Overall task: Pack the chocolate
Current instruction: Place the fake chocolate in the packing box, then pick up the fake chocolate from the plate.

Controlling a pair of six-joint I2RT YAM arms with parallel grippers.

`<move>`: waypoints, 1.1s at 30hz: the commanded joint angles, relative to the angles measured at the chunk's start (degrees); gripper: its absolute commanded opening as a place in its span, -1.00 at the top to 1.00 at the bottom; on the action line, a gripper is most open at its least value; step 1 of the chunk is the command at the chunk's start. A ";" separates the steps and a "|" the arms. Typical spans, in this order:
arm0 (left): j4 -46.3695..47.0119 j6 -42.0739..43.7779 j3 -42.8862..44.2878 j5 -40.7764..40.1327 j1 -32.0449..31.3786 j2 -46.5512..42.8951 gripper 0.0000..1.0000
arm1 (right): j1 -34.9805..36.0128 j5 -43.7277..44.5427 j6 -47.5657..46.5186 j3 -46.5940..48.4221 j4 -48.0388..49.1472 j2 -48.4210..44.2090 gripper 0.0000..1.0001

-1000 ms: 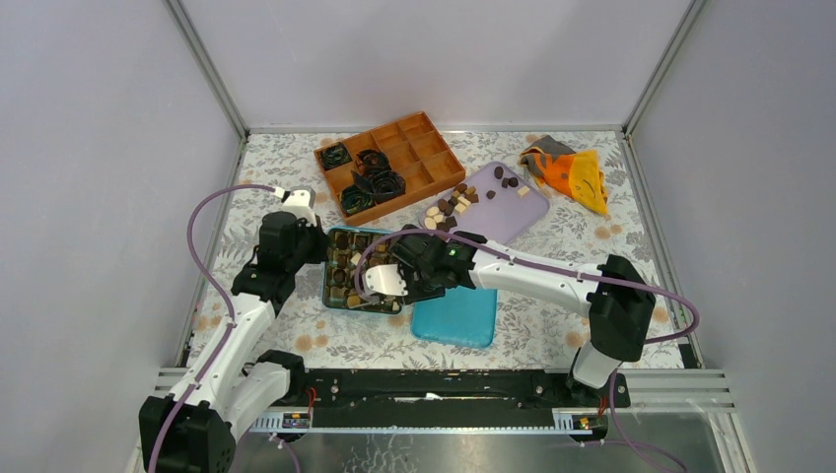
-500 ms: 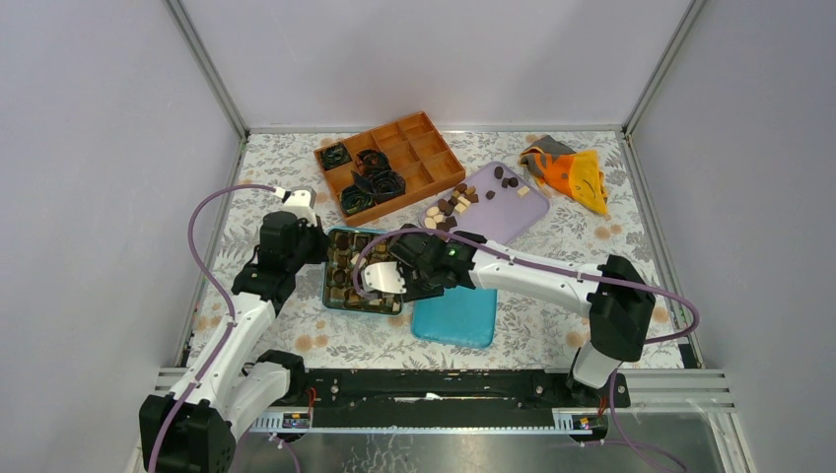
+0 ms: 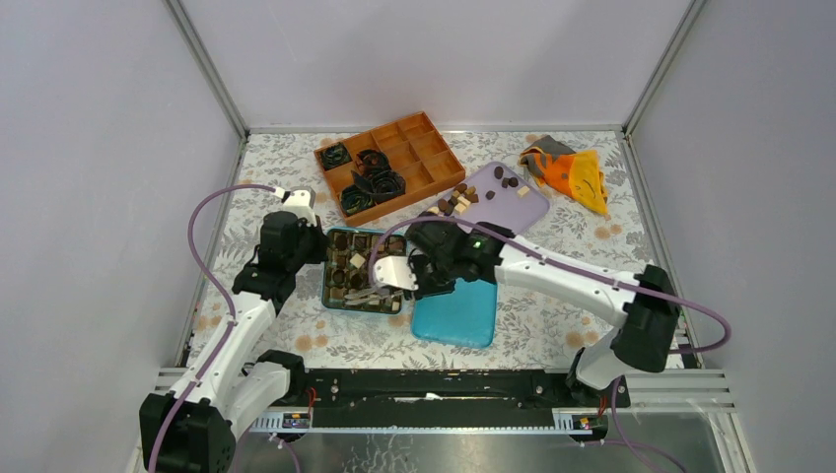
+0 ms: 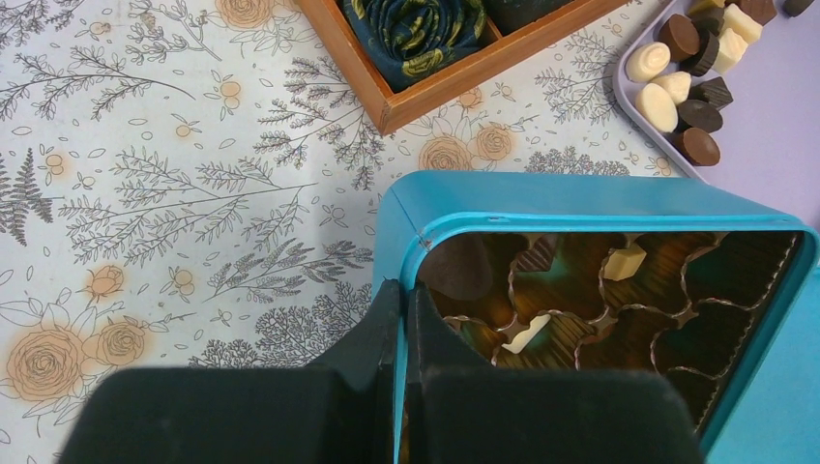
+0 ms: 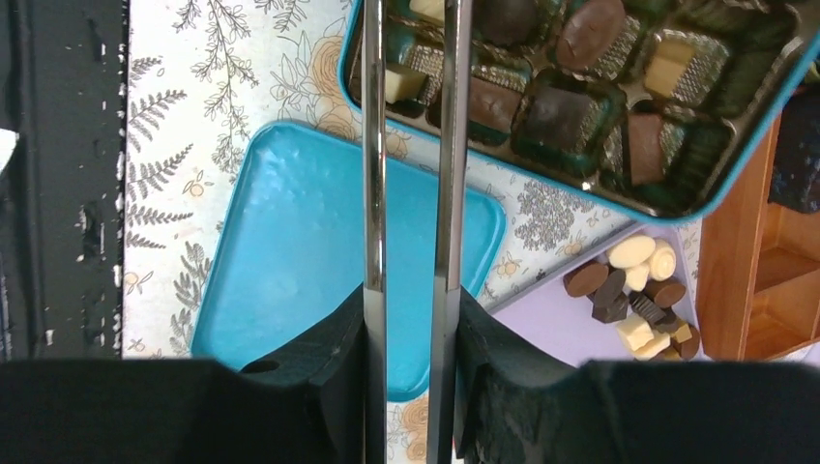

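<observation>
Where the table lies nearest the bases, a teal lid [image 3: 455,317] rests flat, just beside the open tin [image 4: 580,198]; left gripper [image 4: 401,319] is clamped tight on the tin's left wall; right gripper [image 3: 373,286] hangs over the tin, blades narrowly apart, tips unseen, any hold impossible to tell; chocolate [image 5: 590,29] sits in several tin cups, more lies loose on the purple tray [image 3: 513,212] beyond; farthest, a wooden box [image 3: 419,148] holds dark rose-shaped rolls [image 3: 380,182].

On the bench [image 3: 296,168] before you the tin [image 4: 580,198], chocolate [image 5: 588,29] in its cells, lid [image 3: 455,317] flat just right of it, tray [image 3: 513,212] of loose pieces [image 4: 659,106] behind the lid, divided box [image 3: 426,156] behind the tin, cloth [image 3: 572,175] at your far right, past the tray.
</observation>
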 commanded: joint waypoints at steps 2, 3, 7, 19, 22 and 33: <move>4.66 -1.08 2.31 -0.17 0.29 -0.16 1.00 | -8.11 -10.21 -1.49 -1.02 -1.94 -7.73 0.30; 4.67 -1.10 2.36 -0.15 0.31 -0.06 1.00 | -9.99 -11.66 -1.39 -1.43 -1.95 -8.75 0.30; 4.45 -1.18 2.50 -0.05 0.40 0.15 1.00 | -19.82 -18.01 0.61 -3.94 -0.13 -13.58 0.30; 3.96 -1.63 2.76 0.88 0.55 0.92 1.00 | -50.35 -20.80 13.85 -18.32 16.87 -15.15 0.26; 3.78 -1.71 2.84 0.97 0.55 1.04 1.00 | -52.20 -15.58 15.73 -17.61 17.30 -11.75 0.26; 3.25 -2.15 3.22 1.75 0.55 1.94 1.00 | -55.33 -6.85 17.37 -15.12 16.62 -3.04 0.25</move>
